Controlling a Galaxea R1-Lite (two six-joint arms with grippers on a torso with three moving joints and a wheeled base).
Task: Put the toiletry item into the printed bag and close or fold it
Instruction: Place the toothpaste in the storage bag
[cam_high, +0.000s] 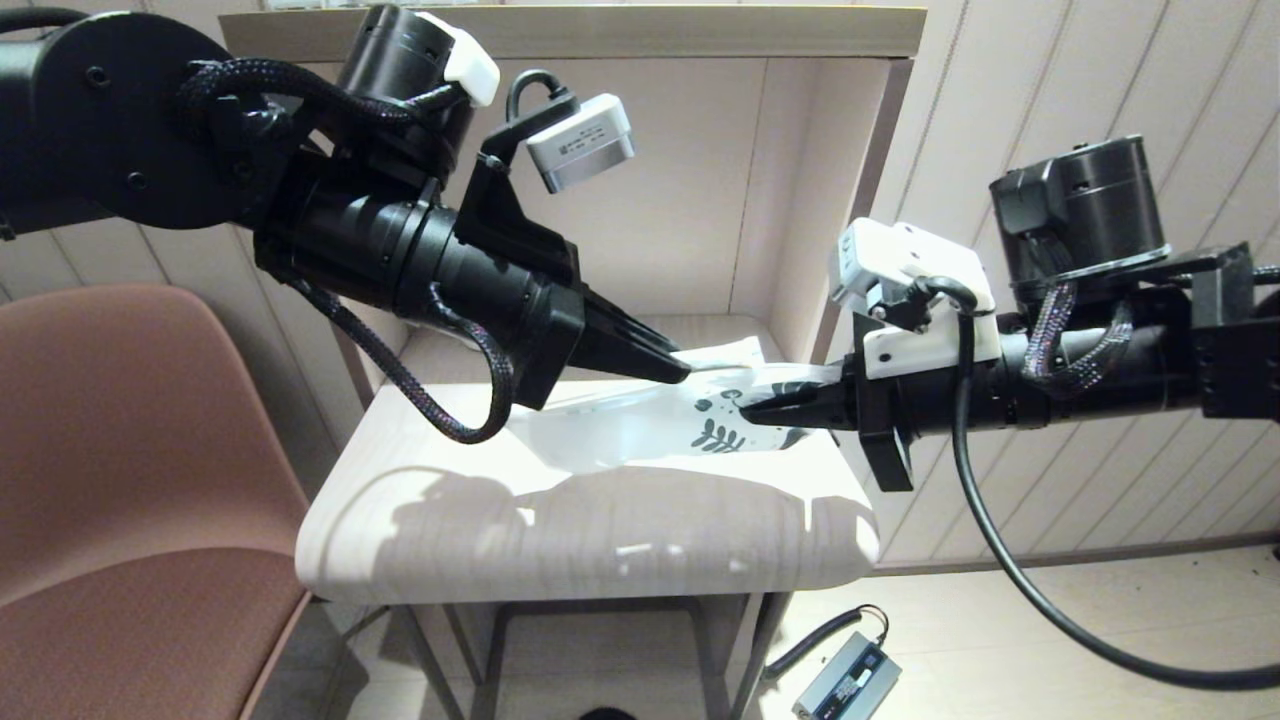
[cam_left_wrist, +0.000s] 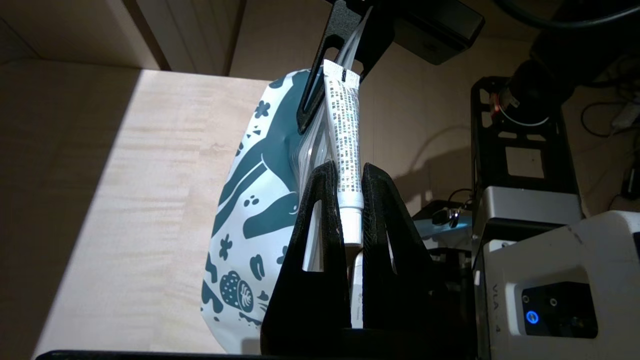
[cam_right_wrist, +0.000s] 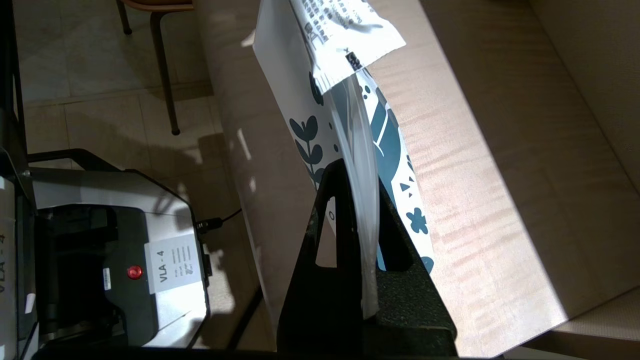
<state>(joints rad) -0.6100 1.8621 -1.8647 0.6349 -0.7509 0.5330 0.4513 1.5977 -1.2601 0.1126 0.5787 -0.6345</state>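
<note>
White translucent plastic makes up the 1 printed bag (cam_high: 660, 425), which hangs in the air just above the light wooden table (cam_high: 560, 545), dark blue leaves and flowers showing at the end nearer the right arm. 2 grippers are at work on it, 1 from each side.

Coming in from the robot's right, the right gripper (cam_high: 765, 408) has its 2 black fingers (cam_right_wrist: 340, 220) pressed together on the bag's clear upper edge, so the film runs pinched between them in the right wrist view. That edge stands up as a thin strip.

From the left, the left gripper (cam_high: 682, 370) reaches to the same spot. Its 2 fingers (cam_left_wrist: 320, 210) are clamped on the 1 toiletry item (cam_left_wrist: 346, 145), a small white tube covered in fine print, gripped near its cap end. The tube's flat crimped end points away from the wrist toward the right gripper and lies right at the bag's mouth, touching the clear film; whether any part of it is already inside the bag cannot be told.

1 brown chair (cam_high: 130, 480) stands at the robot's left of the table, and 1 small grey box with a cable (cam_high: 848, 680) lies on the floor below.
</note>
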